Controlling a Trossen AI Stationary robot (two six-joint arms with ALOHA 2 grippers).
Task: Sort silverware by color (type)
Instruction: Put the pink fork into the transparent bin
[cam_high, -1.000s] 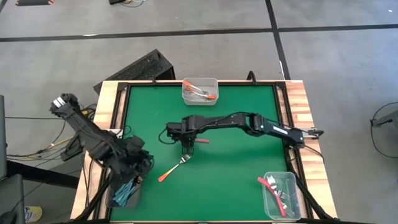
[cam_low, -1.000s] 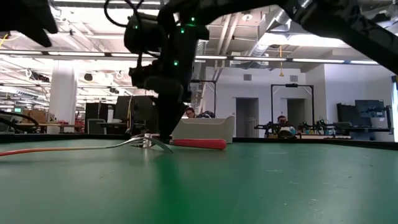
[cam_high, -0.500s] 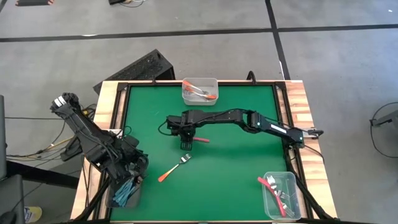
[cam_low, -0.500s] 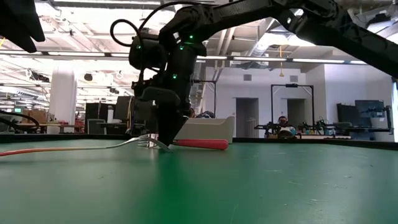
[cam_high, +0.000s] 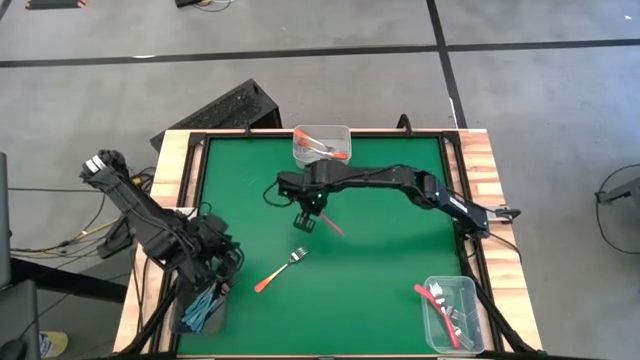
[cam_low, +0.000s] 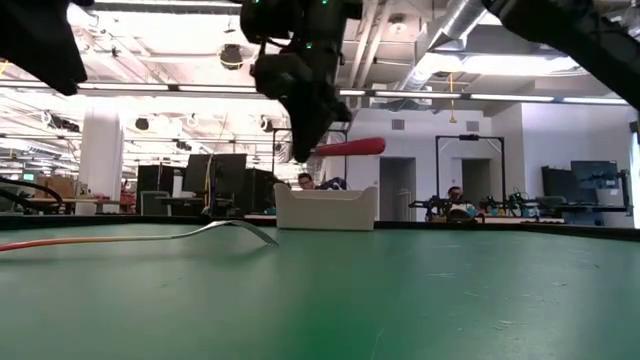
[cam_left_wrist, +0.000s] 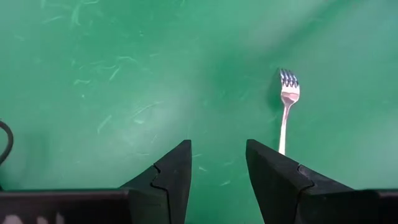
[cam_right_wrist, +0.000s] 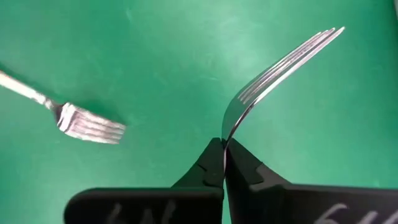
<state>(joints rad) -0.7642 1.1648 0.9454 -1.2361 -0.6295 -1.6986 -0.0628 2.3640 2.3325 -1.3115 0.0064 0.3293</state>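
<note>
Above the mat, right pincer (cam_high: 306, 220) grips red fork (cam_high: 331, 224)

Right hand (cam_high: 309, 221) clamped, left hand (cam_left_wrist: 217, 174) parted.

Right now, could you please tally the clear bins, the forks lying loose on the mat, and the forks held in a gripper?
Clear bins: 3
Orange-handled fork loose on the mat: 1
Red-handled fork in the right gripper: 1
Total: 5

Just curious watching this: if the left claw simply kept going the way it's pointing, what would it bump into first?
Probably bare green table. The open left gripper points past the orange-handled fork, which lies off to one side, though depth is unclear.
</note>
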